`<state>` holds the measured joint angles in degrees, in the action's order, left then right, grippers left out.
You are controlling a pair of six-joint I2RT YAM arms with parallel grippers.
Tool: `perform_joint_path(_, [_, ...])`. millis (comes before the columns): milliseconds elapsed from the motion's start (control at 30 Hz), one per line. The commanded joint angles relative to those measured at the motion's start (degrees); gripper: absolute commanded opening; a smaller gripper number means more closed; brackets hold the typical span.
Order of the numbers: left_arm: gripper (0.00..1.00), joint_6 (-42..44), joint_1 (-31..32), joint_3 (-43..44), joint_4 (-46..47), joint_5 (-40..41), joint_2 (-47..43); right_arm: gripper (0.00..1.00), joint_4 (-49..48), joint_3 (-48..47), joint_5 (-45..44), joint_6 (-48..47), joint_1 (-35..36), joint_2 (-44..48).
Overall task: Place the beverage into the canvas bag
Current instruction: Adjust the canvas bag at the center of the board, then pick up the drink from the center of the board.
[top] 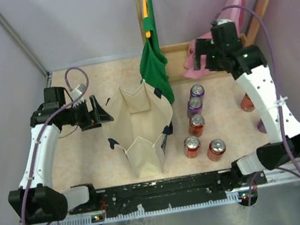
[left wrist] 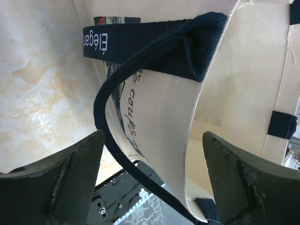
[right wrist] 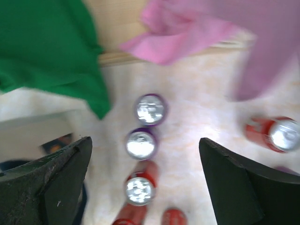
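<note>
Cans (top: pixel 196 123) beside canvas bag (top: pixel 146 159), green cloth bag (top: pixel 152 63) at corner; left gripper (top: pixel 101 110), right gripper (top: pixel 198 57) spread.

bright, even light, soft shadows — right wrist view blurred, glare on the can tops (right wrist: pixel 150 109).

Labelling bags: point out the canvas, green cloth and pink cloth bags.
canvas bag (top: pixel 136 98), top view, far wall
green cloth bag (top: pixel 153 63), top view, body
pink cloth bag (right wrist: pixel 183 33), right wrist view, fold

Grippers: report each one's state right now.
Left gripper: open, at the canvas bag, gripping nothing.
Right gripper: open, empty, above the cans.
</note>
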<state>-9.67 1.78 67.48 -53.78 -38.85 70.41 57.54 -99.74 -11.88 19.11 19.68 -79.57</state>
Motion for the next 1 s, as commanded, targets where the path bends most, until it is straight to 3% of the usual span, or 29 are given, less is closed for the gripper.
perform_joint_path(0, [0.91,-0.2,0.2,0.8,1.6,-1.3,0.0,0.97,6.0,0.3,0.2,-4.0,-11.8,0.0])
perform_joint_path(167, [0.91,0.3,0.4,0.5,1.4,-1.4,-0.1,0.99,9.3,4.4,3.3,-8.0,-25.3,-1.0])
perform_joint_path(367, [0.91,0.0,0.6,0.2,2.0,-1.6,-0.4,0.99,6.2,11.8,8.7,-8.2,-34.6,-4.1])
perform_joint_path(967, [0.91,-1.5,0.5,-1.8,5.4,-5.2,0.1,0.99,8.7,3.5,8.1,-8.4,-42.0,-21.4])
